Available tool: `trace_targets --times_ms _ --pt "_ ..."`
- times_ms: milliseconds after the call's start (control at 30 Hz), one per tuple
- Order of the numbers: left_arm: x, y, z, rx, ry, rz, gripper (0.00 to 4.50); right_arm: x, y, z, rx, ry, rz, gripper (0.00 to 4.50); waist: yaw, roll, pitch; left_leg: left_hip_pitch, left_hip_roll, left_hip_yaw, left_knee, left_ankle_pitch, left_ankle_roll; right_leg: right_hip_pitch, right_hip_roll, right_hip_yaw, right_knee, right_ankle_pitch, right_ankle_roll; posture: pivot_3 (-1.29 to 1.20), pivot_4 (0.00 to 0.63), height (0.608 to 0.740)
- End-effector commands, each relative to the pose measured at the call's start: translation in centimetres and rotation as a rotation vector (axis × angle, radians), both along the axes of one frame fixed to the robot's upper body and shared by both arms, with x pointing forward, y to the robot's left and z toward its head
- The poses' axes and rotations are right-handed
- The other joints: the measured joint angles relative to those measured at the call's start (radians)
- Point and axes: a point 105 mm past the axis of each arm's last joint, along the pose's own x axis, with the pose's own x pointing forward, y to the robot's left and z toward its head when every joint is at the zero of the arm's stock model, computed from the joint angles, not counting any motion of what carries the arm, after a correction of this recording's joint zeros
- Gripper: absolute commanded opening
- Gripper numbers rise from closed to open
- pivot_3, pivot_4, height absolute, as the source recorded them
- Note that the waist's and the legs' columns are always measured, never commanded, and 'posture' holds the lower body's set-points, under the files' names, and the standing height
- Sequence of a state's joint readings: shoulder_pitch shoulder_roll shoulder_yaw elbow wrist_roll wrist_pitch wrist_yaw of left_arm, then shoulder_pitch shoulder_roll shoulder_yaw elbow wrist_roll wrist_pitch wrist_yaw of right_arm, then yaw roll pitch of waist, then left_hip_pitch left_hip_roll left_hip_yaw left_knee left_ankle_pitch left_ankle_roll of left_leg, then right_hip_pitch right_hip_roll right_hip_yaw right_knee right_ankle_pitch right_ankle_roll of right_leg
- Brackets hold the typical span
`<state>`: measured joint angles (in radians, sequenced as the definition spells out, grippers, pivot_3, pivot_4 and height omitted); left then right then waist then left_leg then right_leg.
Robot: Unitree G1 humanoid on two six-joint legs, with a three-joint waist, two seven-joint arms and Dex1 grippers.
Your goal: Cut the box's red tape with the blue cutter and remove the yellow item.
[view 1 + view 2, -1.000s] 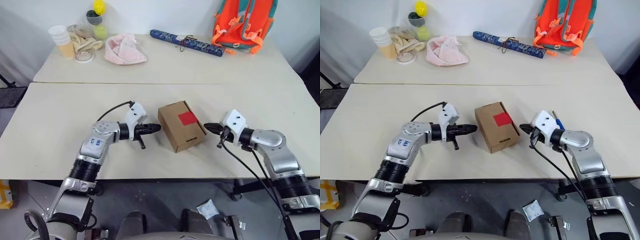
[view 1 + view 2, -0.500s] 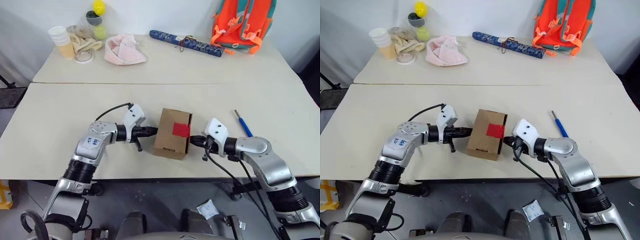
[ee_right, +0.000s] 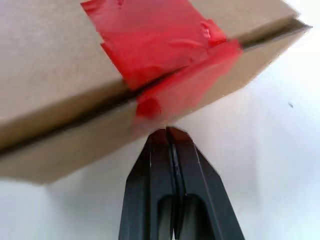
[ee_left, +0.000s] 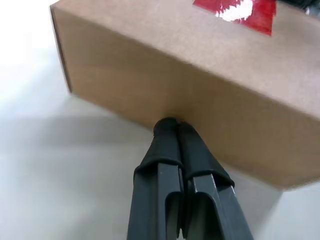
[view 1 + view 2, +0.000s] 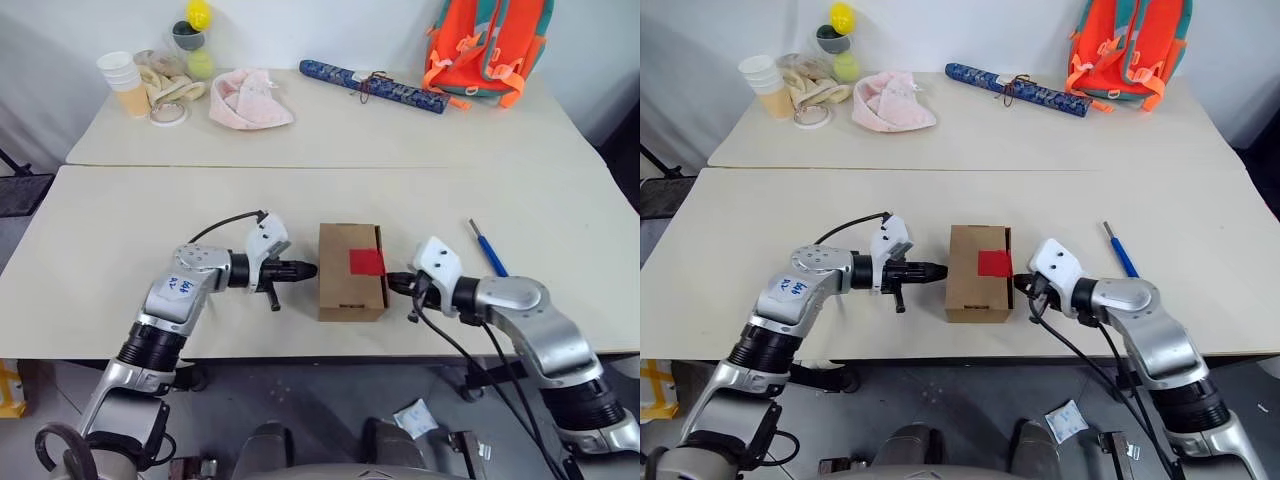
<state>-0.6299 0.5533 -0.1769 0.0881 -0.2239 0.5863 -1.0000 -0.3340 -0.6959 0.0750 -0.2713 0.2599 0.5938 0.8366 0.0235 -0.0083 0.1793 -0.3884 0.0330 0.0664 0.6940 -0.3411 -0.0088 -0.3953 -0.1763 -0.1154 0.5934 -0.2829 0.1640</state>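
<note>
The box (image 5: 351,271) lies near the front edge of the bench (image 5: 120,230), pinched between two grippers. The left gripper (image 5: 306,270), fingers pressed together and holding nothing, touches the box's left wall. The right gripper (image 5: 393,284), likewise closed and empty, touches the right wall just under the red tape (image 5: 367,262), which folds from the top panel over the flap seam. The cutter (image 5: 488,247) lies on the bench to the right of the box, beyond the right arm and apart from it. The yellow item cannot be seen and is presumably inside the sealed box.

Risks, as judged from this arrangement:
- The box is braced only by two narrow tips. Uneven pressure could spin it or slide it toward the near edge and off the bench.
- When the right gripper leaves to fetch the cutter, the left tip alone may push the box to the right.
- The right forearm and its cable pass close to the cutter and could knock it farther away.
- Hard pressing at the seam could dent the cardboard or crumple the tape, making a clean cut harder.
</note>
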Motion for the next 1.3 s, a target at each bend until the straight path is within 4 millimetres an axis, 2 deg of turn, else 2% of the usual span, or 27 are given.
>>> trace_targets --times_ms 33,133,200,233,300,367,533,800,1300 --pt "-0.8 0.0 2.9 -0.002 -0.049 -0.099 0.00 -0.6 -1.2 2.7 0.039 -0.005 -0.028 0.59 0.001 0.000 0.000 0.000 0.000 0.000 0.000 0.000 0.000 0.000 0.000 0.000 0.000 0.000 0.000 0.00 0.150 0.740" --pt "-1.6 -0.1 5.6 -0.022 -0.060 -0.210 0.00 -0.9 -3.2 4.6 0.068 0.110 -0.122 1.58 0.002 0.000 0.000 0.000 0.000 0.000 0.000 0.000 0.000 0.000 0.000 0.000 0.000 0.000 0.000 0.00 0.150 0.740" --pt "-1.8 -0.9 7.2 -0.060 -0.091 -0.262 0.00 -1.6 -3.8 5.2 0.097 0.234 -0.164 2.25 0.005 0.000 0.000 -0.001 0.000 0.000 0.001 0.000 0.000 0.000 0.000 0.000 0.000 0.000 0.000 0.00 0.150 0.740" --pt "-1.7 -1.9 7.8 -0.092 -0.108 -0.284 0.00 -1.7 -3.7 5.5 0.134 0.292 -0.182 2.66 0.005 0.000 0.000 -0.001 0.000 0.000 0.002 0.000 0.000 0.000 0.000 0.000 0.000 0.000 0.000 0.00 0.150 0.740" --pt "-1.3 -3.5 7.8 -0.102 -0.124 -0.305 0.00 -1.6 -3.2 6.0 0.213 0.359 -0.211 3.37 0.004 0.000 0.000 0.000 0.000 -0.001 0.001 0.000 0.000 0.001 0.000 0.000 0.000 0.000 0.000 0.00 0.150 0.740" --pt "-0.8 -4.4 6.8 -0.059 -0.139 -0.311 0.00 -1.2 -2.6 6.5 0.262 0.388 -0.230 4.02 0.002 0.000 0.000 0.000 0.000 -0.001 0.001 0.000 0.000 0.001 0.000 0.000 0.000 0.000 0.000 0.00 0.150 0.740" --pt "0.3 -5.7 4.5 0.002 -0.151 -0.309 0.00 -0.2 -0.7 6.2 0.300 0.427 -0.264 4.02 -0.004 0.000 0.000 -0.001 0.000 0.000 0.000 0.000 0.000 -0.002 0.000 0.000 0.002 0.000 0.000 0.00 0.150 0.740" --pt "0.3 -6.1 3.0 0.003 -0.114 -0.277 0.00 0.8 0.9 5.2 0.271 0.409 -0.301 4.02 0.000 0.001 0.000 -0.001 0.000 0.000 0.000 0.000 0.000 -0.002 0.000 0.000 0.002 0.000 0.000 0.00 0.150 0.740" --pt "0.2 -5.9 2.6 0.009 -0.102 -0.255 0.00 1.1 -0.5 2.3 0.214 0.460 -0.374 4.02 0.000 0.001 0.000 0.000 0.000 0.000 0.000 0.000 0.000 -0.002 0.000 0.001 0.003 0.000 0.000 0.00 0.150 0.740"
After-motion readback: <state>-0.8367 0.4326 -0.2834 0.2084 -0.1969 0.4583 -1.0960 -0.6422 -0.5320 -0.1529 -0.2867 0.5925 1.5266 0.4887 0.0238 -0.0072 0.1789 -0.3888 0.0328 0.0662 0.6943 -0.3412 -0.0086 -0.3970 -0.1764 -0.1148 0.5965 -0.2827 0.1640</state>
